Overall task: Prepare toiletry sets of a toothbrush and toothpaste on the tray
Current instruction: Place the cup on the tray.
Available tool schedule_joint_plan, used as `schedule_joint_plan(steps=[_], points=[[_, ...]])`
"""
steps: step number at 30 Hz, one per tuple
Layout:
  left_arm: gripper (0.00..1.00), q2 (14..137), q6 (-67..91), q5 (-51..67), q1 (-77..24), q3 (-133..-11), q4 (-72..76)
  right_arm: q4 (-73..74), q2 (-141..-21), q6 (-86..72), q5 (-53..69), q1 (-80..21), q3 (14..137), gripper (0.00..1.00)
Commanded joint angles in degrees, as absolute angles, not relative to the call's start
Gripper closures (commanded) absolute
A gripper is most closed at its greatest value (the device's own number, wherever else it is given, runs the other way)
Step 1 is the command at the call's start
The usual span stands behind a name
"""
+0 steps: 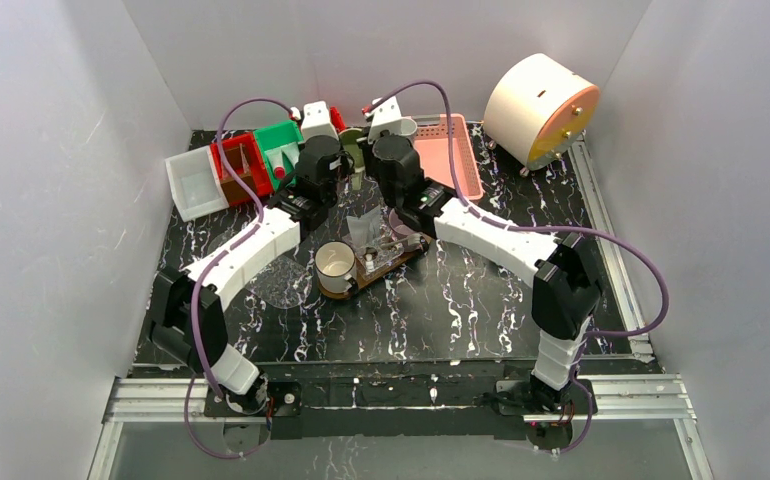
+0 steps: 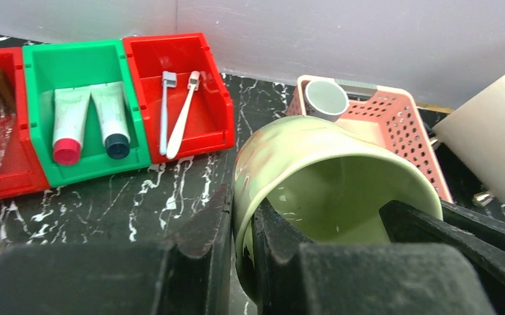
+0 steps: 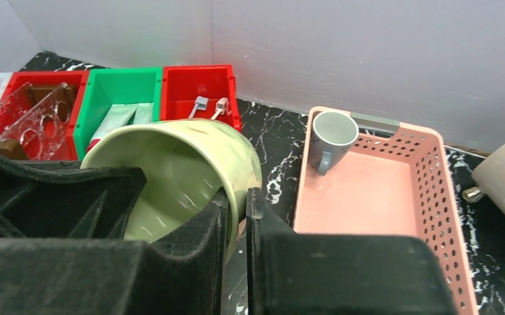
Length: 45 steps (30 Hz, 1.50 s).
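Arms [image 1: 251, 250] stretched forward together, left end effector [image 2: 242, 216] and right end effector [image 3: 237, 213] both pinching rim of green mug [image 2: 315, 164]

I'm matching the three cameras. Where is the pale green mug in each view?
Top external: pale green mug at centre back, partly hidden.
Left wrist: lower centre, close up, mouth toward the camera.
Right wrist: lower left, close up.
Shared landmark: pink basket, right of the mug everywhere.
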State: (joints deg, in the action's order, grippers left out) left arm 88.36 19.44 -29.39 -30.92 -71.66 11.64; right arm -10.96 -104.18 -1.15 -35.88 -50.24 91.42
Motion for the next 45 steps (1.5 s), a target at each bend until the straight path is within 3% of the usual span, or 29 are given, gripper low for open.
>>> schedule_joint_plan(steps=[1, 7, 11, 27, 45], points=[[1.00, 83.78, 15.74, -32.61, -31.03, -71.74, 9.21, -17.75, -99.21, -5.19, -32.28, -50.04, 90.67, 0.75], [1.00, 81.49, 10.62, -34.93, -29.95, -74.02, 2.02, -17.82, -95.91, -7.98, -28.92, -50.09, 87.64, 0.47], [1.00, 79.25, 6.96, -34.28, -27.96, -74.87, -3.83, -17.95, -92.98, -8.78, -28.20, -50.03, 85.03, 0.39], [1.00, 75.24, -7.65, -20.47, -14.50, -76.86, -25.26, -21.79, -77.00, -4.78, -30.32, -50.00, 65.99, 0.28], [1.00, 79.19, -15.92, -3.80, 5.71, -68.73, -22.78, -18.72, -52.61, -16.96, -20.86, -50.01, 40.38, 0.12]])
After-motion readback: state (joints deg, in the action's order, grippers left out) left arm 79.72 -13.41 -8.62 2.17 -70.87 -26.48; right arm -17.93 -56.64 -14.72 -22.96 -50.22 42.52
